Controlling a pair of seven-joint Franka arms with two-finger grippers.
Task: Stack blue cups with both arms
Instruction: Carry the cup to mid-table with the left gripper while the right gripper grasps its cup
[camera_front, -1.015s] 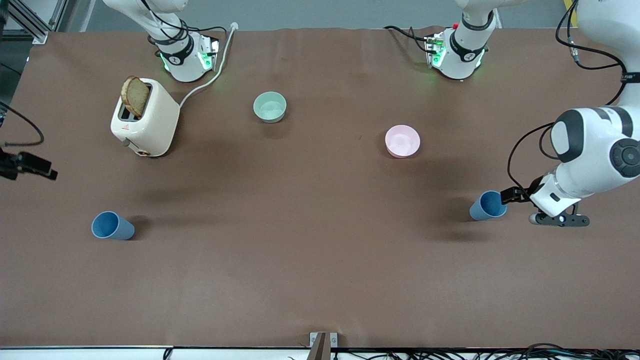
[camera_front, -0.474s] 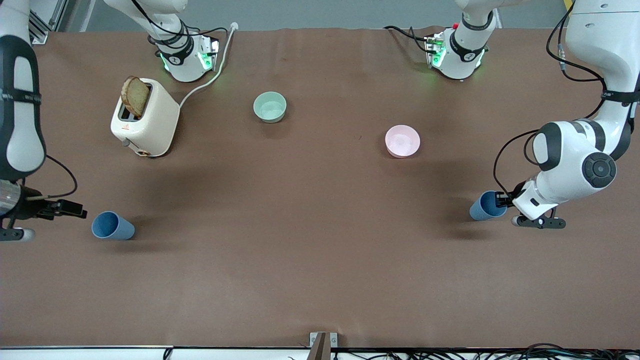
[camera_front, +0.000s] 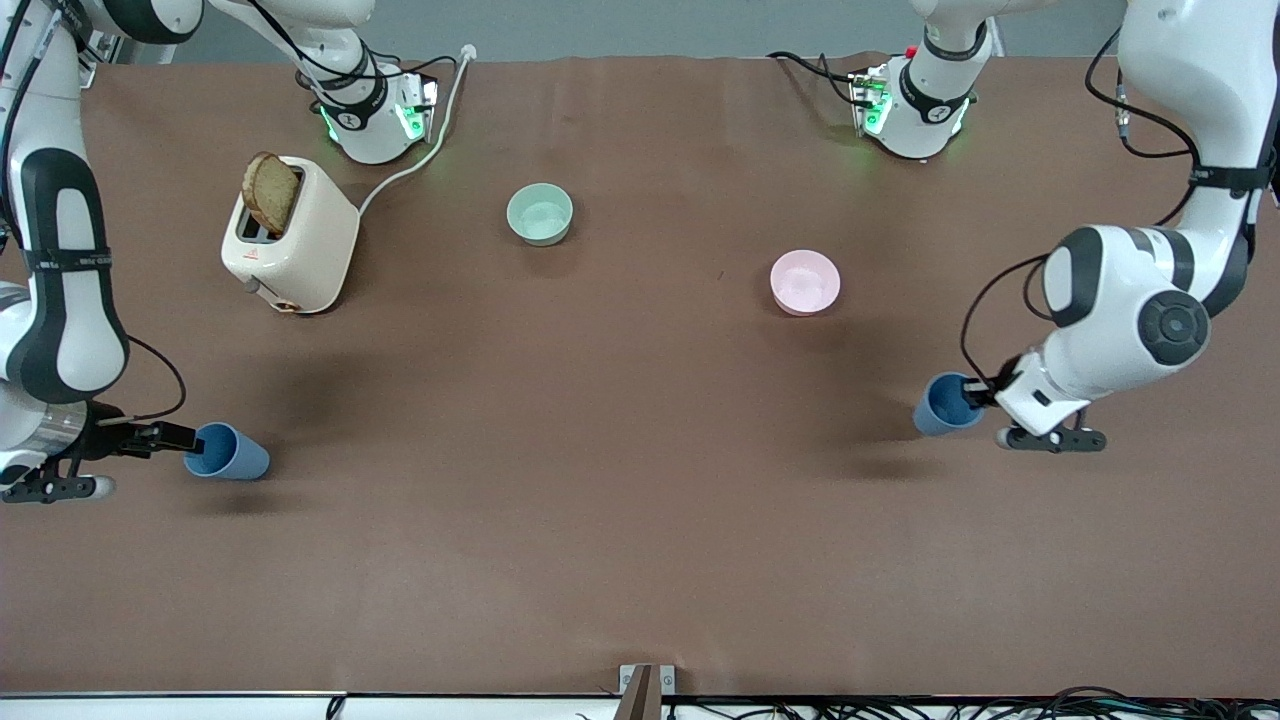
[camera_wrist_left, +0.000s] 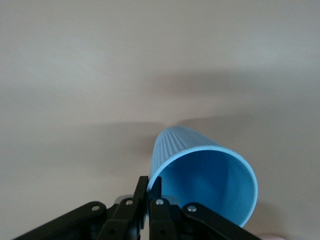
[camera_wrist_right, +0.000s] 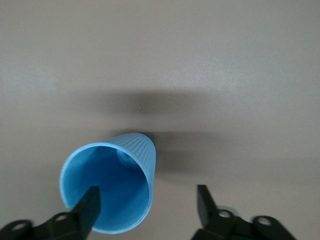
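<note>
2 grippers are engaged. The left gripper (camera_front: 975, 392) has its jaws pinched narrow on the rim of 1 blue cup (camera_front: 941, 404), held over the left arm's end of the table (camera_front: 620, 480). The right gripper (camera_front: 180, 438) is spread wide, 1 finger (camera_wrist_right: 87, 207) inside the second blue cup (camera_front: 225, 452), which stands at the right arm's end.

On the bench (camera_front: 640, 520), one cup (camera_front: 228, 452) stands near the right arm's end and the other cup (camera_front: 940, 404) near the left arm's, both nearer the front camera than the toaster (camera_front: 290, 235) and two bowls (camera_front: 540, 214).
</note>
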